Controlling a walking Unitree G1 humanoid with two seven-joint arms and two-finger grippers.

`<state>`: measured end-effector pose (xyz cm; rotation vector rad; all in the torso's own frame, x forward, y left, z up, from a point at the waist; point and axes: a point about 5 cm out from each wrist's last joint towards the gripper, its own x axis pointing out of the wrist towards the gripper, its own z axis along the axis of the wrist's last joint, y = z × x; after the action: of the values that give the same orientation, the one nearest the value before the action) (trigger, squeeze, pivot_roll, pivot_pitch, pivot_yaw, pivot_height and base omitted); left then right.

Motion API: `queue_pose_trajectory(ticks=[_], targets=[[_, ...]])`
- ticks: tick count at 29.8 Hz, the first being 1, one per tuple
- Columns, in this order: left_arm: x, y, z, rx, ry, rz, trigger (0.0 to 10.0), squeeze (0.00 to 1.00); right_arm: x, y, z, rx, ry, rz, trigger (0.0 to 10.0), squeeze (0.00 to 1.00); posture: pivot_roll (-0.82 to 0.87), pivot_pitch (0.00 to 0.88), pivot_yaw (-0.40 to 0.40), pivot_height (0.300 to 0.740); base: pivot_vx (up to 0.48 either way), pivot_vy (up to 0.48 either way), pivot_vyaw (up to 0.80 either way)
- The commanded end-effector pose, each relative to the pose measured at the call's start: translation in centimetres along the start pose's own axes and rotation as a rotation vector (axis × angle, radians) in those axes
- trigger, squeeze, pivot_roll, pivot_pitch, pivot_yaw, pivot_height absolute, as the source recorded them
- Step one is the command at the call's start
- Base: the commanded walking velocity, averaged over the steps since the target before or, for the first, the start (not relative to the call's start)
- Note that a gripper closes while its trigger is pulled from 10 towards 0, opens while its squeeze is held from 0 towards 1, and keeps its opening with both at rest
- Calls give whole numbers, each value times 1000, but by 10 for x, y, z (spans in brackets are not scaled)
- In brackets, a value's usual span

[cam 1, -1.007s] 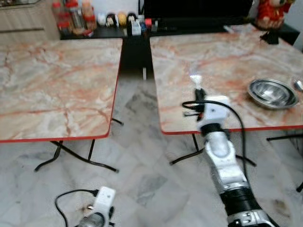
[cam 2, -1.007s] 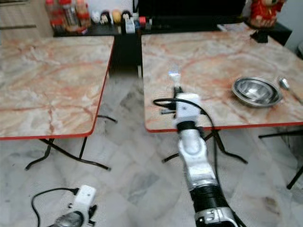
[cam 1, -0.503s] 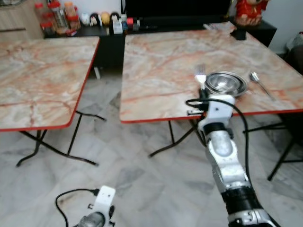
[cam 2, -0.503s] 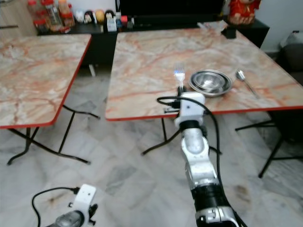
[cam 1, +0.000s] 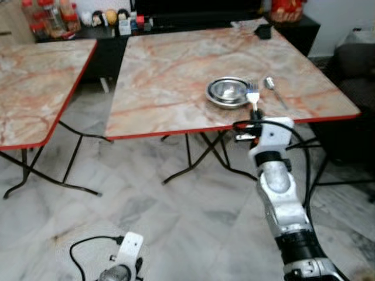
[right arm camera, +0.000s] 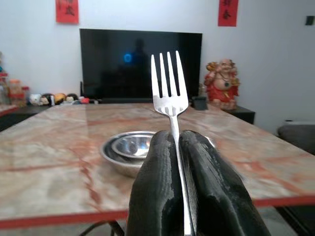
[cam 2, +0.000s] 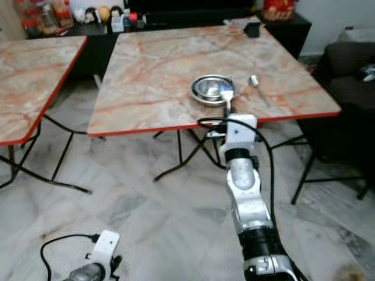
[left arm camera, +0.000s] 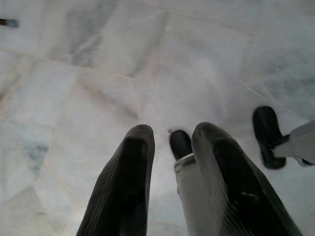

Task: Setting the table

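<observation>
Right wrist view: the right gripper point(right arm camera: 179, 147) pinches a fork point(right arm camera: 170, 93) upright, tines up. Straight ahead past its fingertips sits the steel bowl point(cam 1: 228, 92) on the marble table point(cam 1: 164, 76), spoon point(cam 1: 272, 89) just right of it. Left gripper point(left arm camera: 170, 147) hangs idle, slightly parted.

I see two red-edged marble tables point(cam 1: 176, 64) on grey marble floor point(cam 1: 146, 216), a black television point(right arm camera: 140, 64) behind them.

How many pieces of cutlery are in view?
2: a fork clamped upright in the right gripper near the table edge, and a spoon lying on the table right of the steel bowls.
</observation>
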<state>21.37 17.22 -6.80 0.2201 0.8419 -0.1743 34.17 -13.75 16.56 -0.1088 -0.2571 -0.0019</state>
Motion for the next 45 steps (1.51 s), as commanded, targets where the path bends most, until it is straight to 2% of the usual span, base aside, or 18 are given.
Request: queue_pose_trajectory(ticks=[1, 24, 31, 34, 45], targets=[[-2, 6, -7, -9, 28, 15, 10000, 0, 1, 6, 5, 5, -17, 18, 10000, 0, -70, 116, 18, 740, 337, 0, 0], [-2, 4, -9, -15, 37, 17, 10000, 0, 0, 14, 2, -29, -19, 59, 10000, 0, -66, 118, 13, 740, 389, 0, 0], [-2, 4, -7, -16, 31, 18, 10000, 0, 0, 13, 3, -34, -24, 56, 10000, 0, -67, 115, 11, 740, 480, 0, 0], [-1, 4, -6, -16, 29, 19, 10000, 0, 1, 11, 2, -8, -21, 42, 10000, 0, -66, 115, 11, 740, 480, 0, 0], [-1, 5, -6, -11, 27, 22, 10000, 0, 2, 10, 2, -28, -15, 49, 10000, 0, -70, 116, 12, 740, 480, 0, 0]])
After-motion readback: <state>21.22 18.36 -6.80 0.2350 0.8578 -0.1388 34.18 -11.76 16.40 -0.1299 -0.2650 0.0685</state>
